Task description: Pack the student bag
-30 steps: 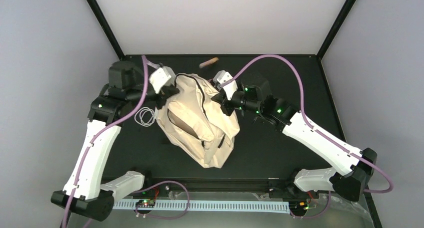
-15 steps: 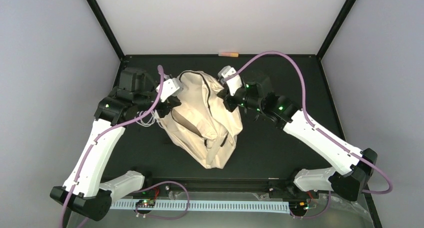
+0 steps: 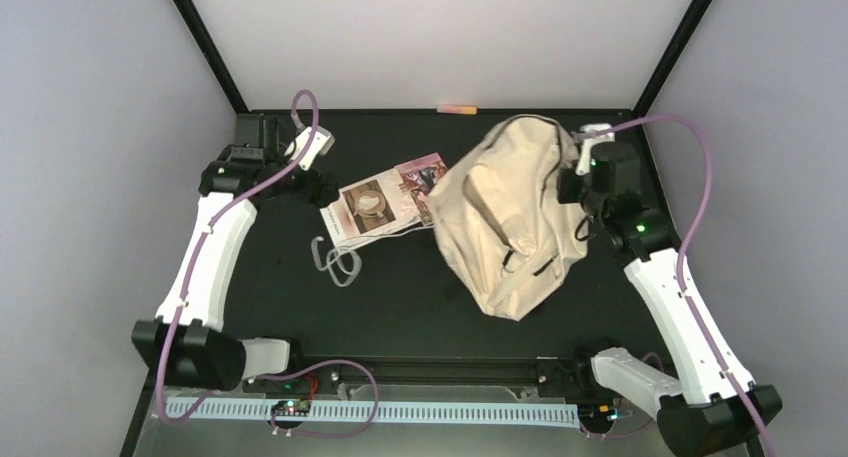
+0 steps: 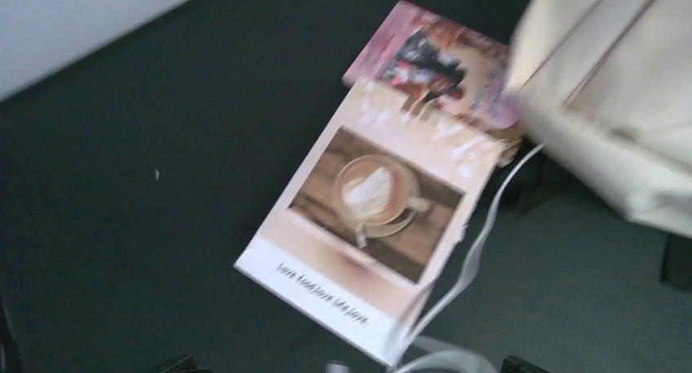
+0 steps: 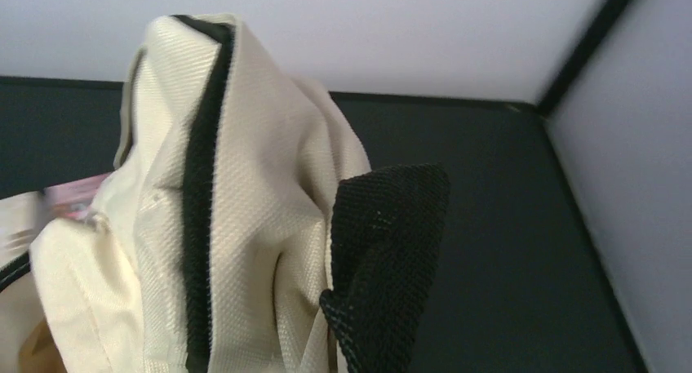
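Presently the student bag [image 3: 505, 217] lies at the table [image 3: 400, 307] right, its top against the right gripper [image 3: 582, 172], whose grip cannot be told. Left gripper [image 3: 325, 189], fingers apart, hovers beside the coffee-cover book [image 4: 371, 226]. Best practice: prop the mouth open, then pinch the book's free edge, avoiding the white cable [image 3: 335, 260].

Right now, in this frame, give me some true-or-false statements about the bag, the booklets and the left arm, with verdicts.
1. The cream fabric student bag is on the right half of the black table. True.
2. The booklet with a coffee-cup cover is inside the bag. False: it lies flat on the table, left of the bag.
3. A pink-cover booklet lies next to the coffee booklet. True.
4. The left gripper clamps the bag. False: it hangs at the far left, apart from the bag, jaws open.
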Controlling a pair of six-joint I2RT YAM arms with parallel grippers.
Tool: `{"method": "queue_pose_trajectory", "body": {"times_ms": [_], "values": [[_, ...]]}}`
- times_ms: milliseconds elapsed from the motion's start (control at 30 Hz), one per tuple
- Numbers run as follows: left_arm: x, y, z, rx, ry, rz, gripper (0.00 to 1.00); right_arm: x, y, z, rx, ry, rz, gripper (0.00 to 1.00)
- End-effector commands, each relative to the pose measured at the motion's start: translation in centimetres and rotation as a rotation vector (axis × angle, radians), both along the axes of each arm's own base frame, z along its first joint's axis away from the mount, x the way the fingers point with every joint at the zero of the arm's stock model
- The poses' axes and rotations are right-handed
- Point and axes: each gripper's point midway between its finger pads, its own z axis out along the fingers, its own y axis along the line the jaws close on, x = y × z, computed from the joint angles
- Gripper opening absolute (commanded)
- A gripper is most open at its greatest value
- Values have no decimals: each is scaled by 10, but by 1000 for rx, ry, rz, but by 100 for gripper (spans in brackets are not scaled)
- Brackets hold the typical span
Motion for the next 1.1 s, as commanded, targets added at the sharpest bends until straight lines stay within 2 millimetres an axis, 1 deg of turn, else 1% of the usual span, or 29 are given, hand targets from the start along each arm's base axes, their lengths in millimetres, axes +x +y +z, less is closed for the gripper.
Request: {"method": "queue_pose_trajectory", "body": {"times_ms": [0, 67, 133, 333, 433, 500, 533, 600, 667, 700, 800, 833, 900, 1000, 1067], "values": [[23, 32, -26, 7, 83, 145, 98, -6, -64, 3, 3, -54, -251, 1], [28, 38, -37, 22, 87, 160, 98, -8, -73, 3, 6, -64, -276, 1], [32, 40, -51, 35, 96, 162, 98, -9, -74, 6, 5, -64, -275, 1], [38, 35, -97, 28, 195, 137, 99, -12, -70, 29, 4, -95, -238, 1], [38, 30, -112, 11, 228, 113, 99, -6, -62, 29, 12, -74, -203, 1], [37, 27, -120, 10, 237, 84, 99, -2, -44, 28, 35, -66, -104, 1], [35, 24, -125, 17, 240, 61, 99, -2, -29, 29, 49, -66, -14, 1], [26, 15, -136, 42, 254, 1, 99, -7, 7, 35, 97, -72, 198, 1], [8, -3, -147, 62, 272, -89, 99, -16, 34, 44, 148, -82, 347, 1], [-1, -15, -149, 67, 266, -143, 99, -19, 40, 47, 158, -86, 383, 1], [-25, -55, -143, 30, 211, -313, 99, -29, 59, 58, 192, -106, 498, 1], [-30, -64, -139, 6, 187, -351, 99, -34, 67, 61, 207, -111, 554, 1], [-31, -80, -137, -8, 148, -404, 99, -47, 83, 67, 230, -120, 665, 1], [-26, -103, -144, 29, 73, -498, 99, -65, 102, 72, 256, -134, 785, 1], [-12, -117, -145, 64, 4, -520, 99, -71, 109, 72, 263, -141, 825, 1]]}}
